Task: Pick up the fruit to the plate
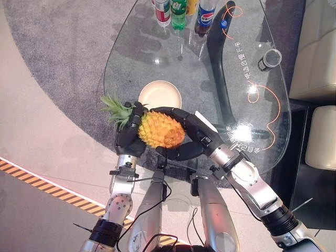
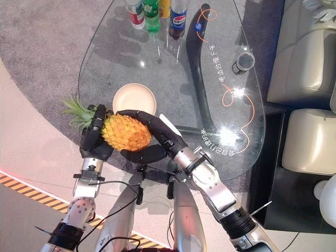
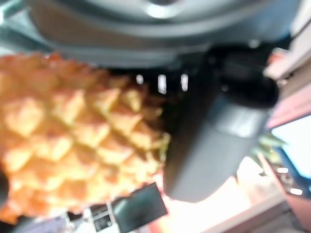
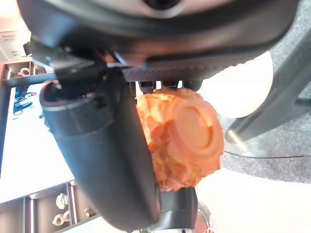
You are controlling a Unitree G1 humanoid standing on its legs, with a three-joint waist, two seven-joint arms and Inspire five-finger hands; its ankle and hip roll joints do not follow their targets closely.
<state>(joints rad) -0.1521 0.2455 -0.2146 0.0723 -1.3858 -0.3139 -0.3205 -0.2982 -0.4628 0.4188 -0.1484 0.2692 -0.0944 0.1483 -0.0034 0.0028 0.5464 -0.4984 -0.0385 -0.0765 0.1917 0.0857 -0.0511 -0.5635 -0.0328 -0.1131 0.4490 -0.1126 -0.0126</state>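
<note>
Both hands, left hand [image 1: 127,137] and right hand [image 1: 185,137], curl round the pineapple [image 1: 160,129], probably heavy, stiff and knobbly, best gripped mid-body, near the plate [image 1: 160,94].

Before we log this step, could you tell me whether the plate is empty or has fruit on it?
Empty. The plate shows a bare surface, while both hands hold the pineapple beside it.
</note>
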